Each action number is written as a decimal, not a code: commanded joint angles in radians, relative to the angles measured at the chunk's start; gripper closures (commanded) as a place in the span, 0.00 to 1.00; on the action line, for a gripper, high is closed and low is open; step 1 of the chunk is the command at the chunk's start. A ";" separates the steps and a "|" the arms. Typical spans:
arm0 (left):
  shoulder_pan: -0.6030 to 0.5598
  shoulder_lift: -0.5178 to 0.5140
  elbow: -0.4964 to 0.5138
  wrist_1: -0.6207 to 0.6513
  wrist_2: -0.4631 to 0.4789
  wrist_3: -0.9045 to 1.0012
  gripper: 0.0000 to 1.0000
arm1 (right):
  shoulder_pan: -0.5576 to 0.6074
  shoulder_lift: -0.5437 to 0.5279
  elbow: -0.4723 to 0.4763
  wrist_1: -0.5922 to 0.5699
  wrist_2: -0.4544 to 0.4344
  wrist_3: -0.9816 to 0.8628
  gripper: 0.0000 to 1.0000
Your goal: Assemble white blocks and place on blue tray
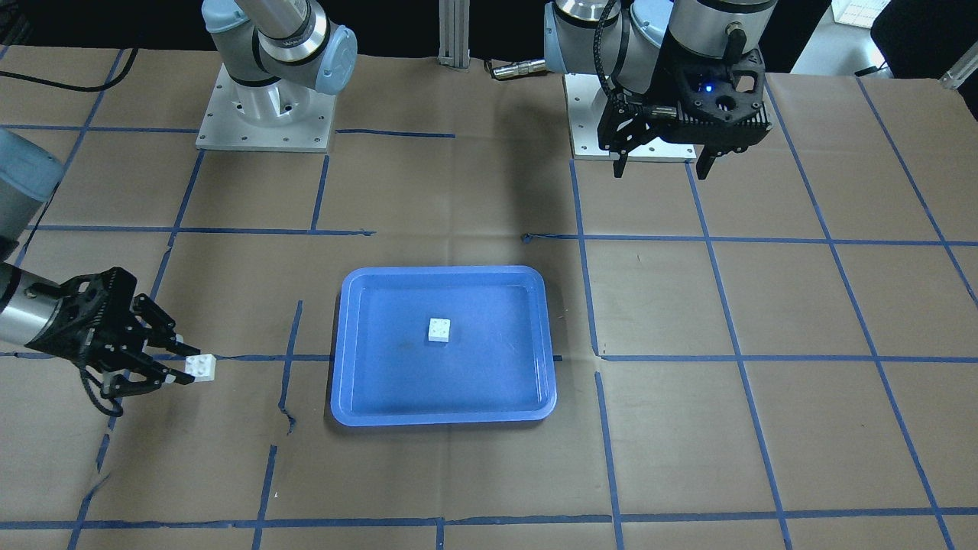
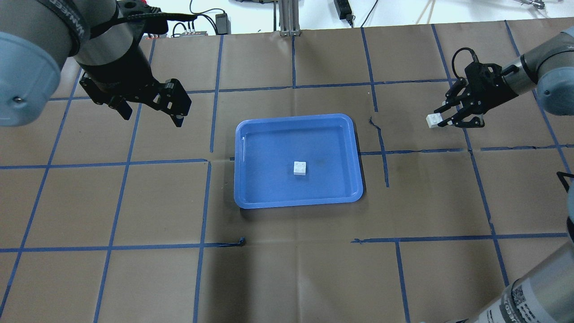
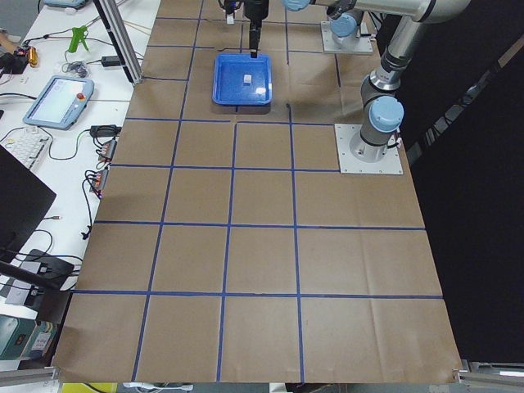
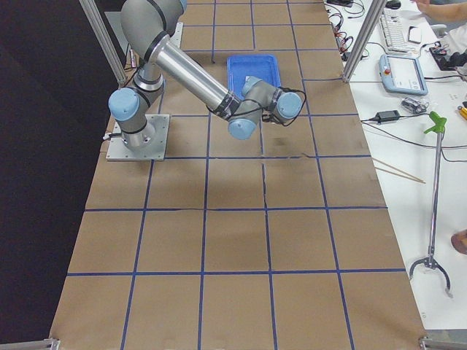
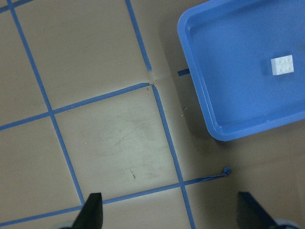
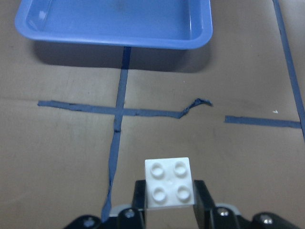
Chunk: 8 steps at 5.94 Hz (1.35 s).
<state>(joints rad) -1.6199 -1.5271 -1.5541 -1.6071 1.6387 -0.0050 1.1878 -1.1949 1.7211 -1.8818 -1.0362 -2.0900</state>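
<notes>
The blue tray lies in the middle of the table and also shows in the front view, the left wrist view and the right wrist view. One white block sits studs up inside it. My right gripper is shut on the second white block, held above the paper well to the tray's right. My left gripper hangs open and empty above the table, left of the tray.
Brown paper with a grid of blue tape covers the table. The two arm bases stand at the robot's side. An aluminium post stands at the far edge. Desks with cables and devices line the table's far edge.
</notes>
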 commanded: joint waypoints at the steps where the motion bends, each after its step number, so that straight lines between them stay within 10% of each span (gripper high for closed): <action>1: 0.005 -0.001 0.006 0.004 -0.002 -0.013 0.02 | 0.105 -0.086 0.084 -0.013 0.081 0.149 0.72; 8: 0.011 -0.001 0.009 0.007 0.000 -0.012 0.01 | 0.384 -0.039 0.408 -0.795 0.108 0.735 0.72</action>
<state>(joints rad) -1.6092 -1.5267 -1.5448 -1.6011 1.6373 -0.0169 1.5534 -1.2586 2.1133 -2.6190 -0.9219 -1.3892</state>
